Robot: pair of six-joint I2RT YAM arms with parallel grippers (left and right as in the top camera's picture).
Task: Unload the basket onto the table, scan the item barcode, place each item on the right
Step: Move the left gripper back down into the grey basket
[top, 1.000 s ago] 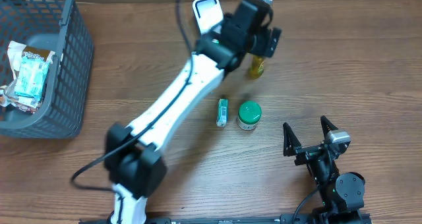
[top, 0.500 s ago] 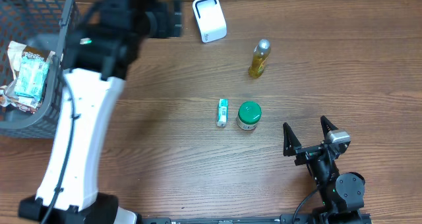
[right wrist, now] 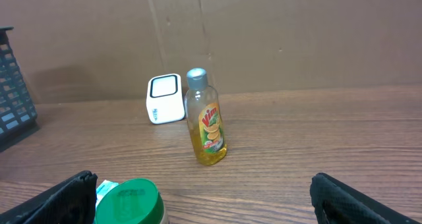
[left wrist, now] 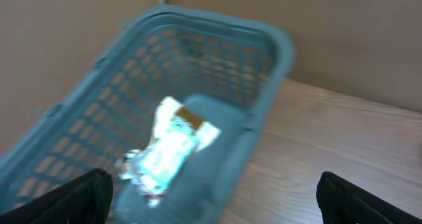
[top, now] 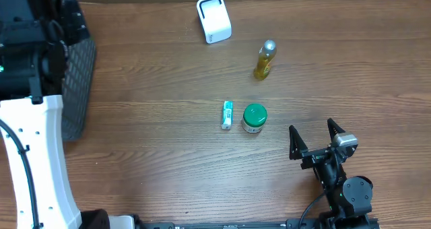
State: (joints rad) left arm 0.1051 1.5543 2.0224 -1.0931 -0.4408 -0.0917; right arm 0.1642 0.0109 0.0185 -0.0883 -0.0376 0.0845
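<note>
Where the white box-shaped barcode scanner (top: 214, 19) sits near the far edge of the brown wooden counter (top: 350, 67), the yellow plastic bottle with a silver cap (top: 264, 60) stands upright to its right, apart from it. Nearer, a green-lidded jar (top: 254, 118) stands just beside a small teal-and-white packet (top: 227, 114). The right gripper (top: 313, 131) rests released at the near edge, with open counter ahead. The left gripper (left wrist: 211, 197), spread and empty, hangs over the grey-blue mesh basket (left wrist: 198, 66) at the left edge, with crinkled snack packets (left wrist: 171, 151) inside.
</note>
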